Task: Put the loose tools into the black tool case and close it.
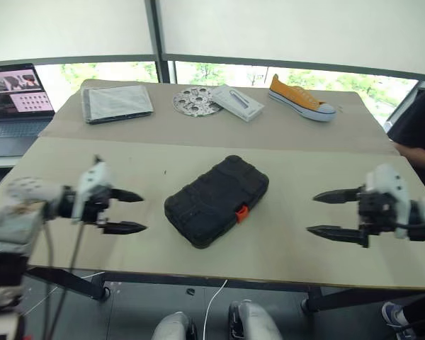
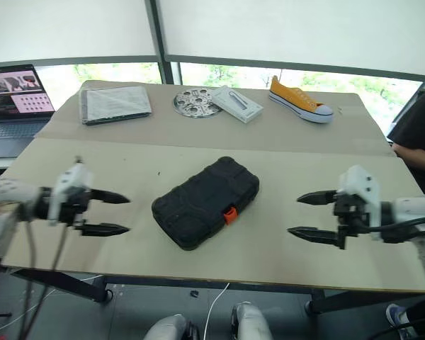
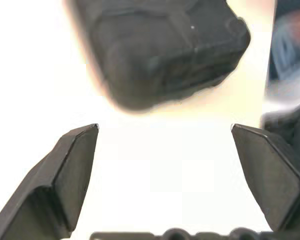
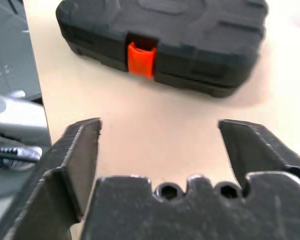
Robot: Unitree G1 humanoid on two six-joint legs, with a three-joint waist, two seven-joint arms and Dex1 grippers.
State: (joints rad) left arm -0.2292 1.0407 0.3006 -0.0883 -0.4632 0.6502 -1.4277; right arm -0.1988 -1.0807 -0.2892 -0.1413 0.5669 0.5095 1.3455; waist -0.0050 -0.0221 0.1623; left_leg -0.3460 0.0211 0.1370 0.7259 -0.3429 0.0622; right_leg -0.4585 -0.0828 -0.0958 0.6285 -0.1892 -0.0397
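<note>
The black tool case [image 1: 217,200] lies shut in the middle of the table, bumpy shell up, with its orange latch [image 1: 241,212] facing the near right. No loose tools are in sight. My left gripper [image 1: 132,211] hovers to the left of the case, open and empty, fingers pointing at it. Off to the case's right, my right gripper [image 1: 323,214] is also open and empty, aimed back toward it. The left wrist view has one end of the case [image 3: 162,47] beyond spread fingers. In the right wrist view the case [image 4: 165,40] and its latch [image 4: 140,60] lie ahead.
Along the table's far side lie a grey folded cloth [image 1: 116,103], a round perforated metal disc [image 1: 196,101], a white flat box [image 1: 237,102] and an orange sneaker [image 1: 300,98]. A laptop [image 1: 15,99] sits at far left. A person's dark sleeve [image 1: 419,131] is at the right edge.
</note>
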